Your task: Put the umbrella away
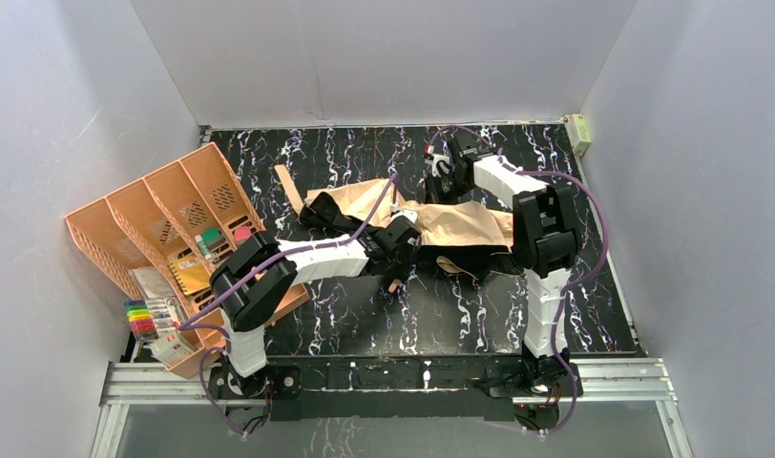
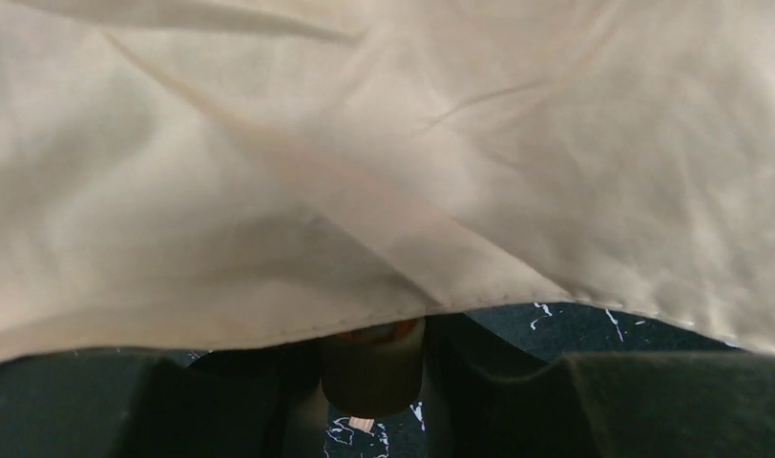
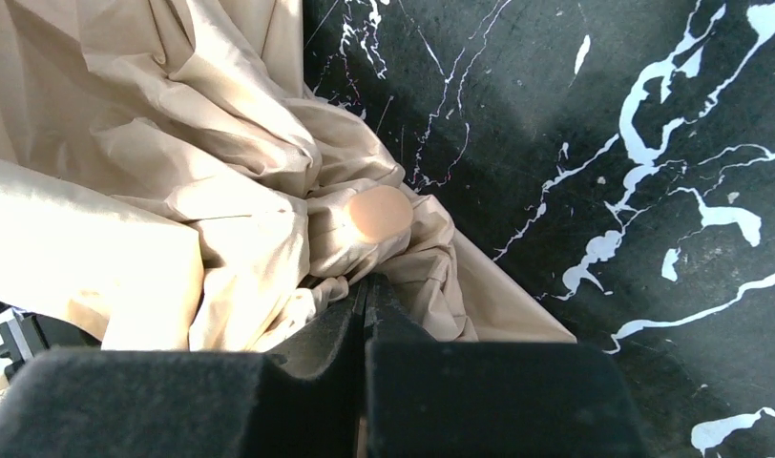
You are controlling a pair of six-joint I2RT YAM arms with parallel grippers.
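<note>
Both pairs were found clenched, the left jaws around a dark stem of the umbrella (image 1: 460,224) lying loose across the middle of the bench (image 1: 460,315), the right jaws at its cloth, so bundling was judged unfinished and tighter gathering needed.

the overhead view is bright and evenly lit from above, in sharp focus, with soft shadows on the black white-veined marble tabletop (image 1: 460,315). in the left wrist view the tan fabric folding umbrella (image 2: 365,162) looks soft and blurred, dim underneath. the right wrist view shows hard bright patches, dark creases and a blurred bottom edge.
</note>
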